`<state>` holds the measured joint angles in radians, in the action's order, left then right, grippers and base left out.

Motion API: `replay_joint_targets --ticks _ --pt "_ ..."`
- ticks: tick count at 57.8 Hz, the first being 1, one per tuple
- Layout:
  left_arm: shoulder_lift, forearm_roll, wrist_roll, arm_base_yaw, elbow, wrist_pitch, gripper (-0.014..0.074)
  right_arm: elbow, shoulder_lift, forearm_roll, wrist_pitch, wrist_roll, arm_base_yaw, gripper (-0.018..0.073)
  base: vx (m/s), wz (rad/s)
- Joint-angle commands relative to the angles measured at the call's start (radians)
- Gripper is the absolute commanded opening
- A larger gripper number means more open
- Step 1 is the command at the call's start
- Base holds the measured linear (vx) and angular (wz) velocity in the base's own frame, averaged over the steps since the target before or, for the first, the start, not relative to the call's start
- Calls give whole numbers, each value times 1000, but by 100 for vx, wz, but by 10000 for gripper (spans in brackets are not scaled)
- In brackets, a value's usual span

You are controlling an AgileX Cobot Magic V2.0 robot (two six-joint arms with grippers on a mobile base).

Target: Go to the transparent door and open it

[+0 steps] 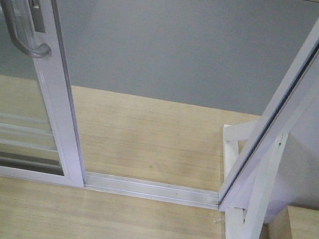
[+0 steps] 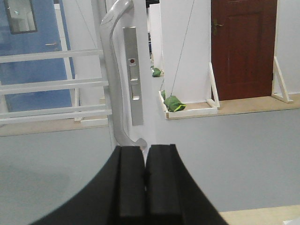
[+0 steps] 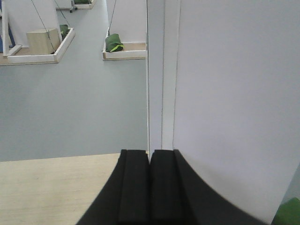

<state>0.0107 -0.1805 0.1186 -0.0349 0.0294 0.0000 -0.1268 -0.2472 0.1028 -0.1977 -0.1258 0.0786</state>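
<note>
Front view: the transparent door point(image 1: 42, 95) stands slid to the left, its curved handle point(image 1: 18, 12) at upper left; the floor track point(image 1: 151, 189) lies bare between door and right frame point(image 1: 289, 104).
Left wrist view: left gripper point(image 2: 145, 180), fingers pressed together and empty, just below the handle.
Right wrist view: right gripper point(image 3: 150, 187), fingers together, empty, facing the frame.

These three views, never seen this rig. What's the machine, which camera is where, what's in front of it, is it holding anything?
It is a wheeled robot with two arms, meant to slide open a glass door. The front view looks down from the body: the transparent door with its curved handle stands at the left, with an open gap above the floor track. The other two pictures come from cameras on the wrists. The left gripper, its black fingers pressed together, faces the handle and lock plate. The right gripper is also shut, facing a white frame post. Neither holds anything.
</note>
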Motion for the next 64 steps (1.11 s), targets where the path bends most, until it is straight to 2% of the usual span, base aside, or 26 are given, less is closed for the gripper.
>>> replay_joint_targets --ticks 1,15,32,64 --pt "15 3 1 -3 10 -70 -7 21 64 -25 131 45 6 -8 0 0" --pt "15 3 1 -3 10 -71 -6 160 280 -44 185 28 7 -6 0 0" --pt "15 3 1 -3 10 -69 -6 161 275 -117 153 91 6 -6 0 0" --pt "15 3 1 -3 10 -69 -6 161 274 -116 152 85 6 -6 0 0"
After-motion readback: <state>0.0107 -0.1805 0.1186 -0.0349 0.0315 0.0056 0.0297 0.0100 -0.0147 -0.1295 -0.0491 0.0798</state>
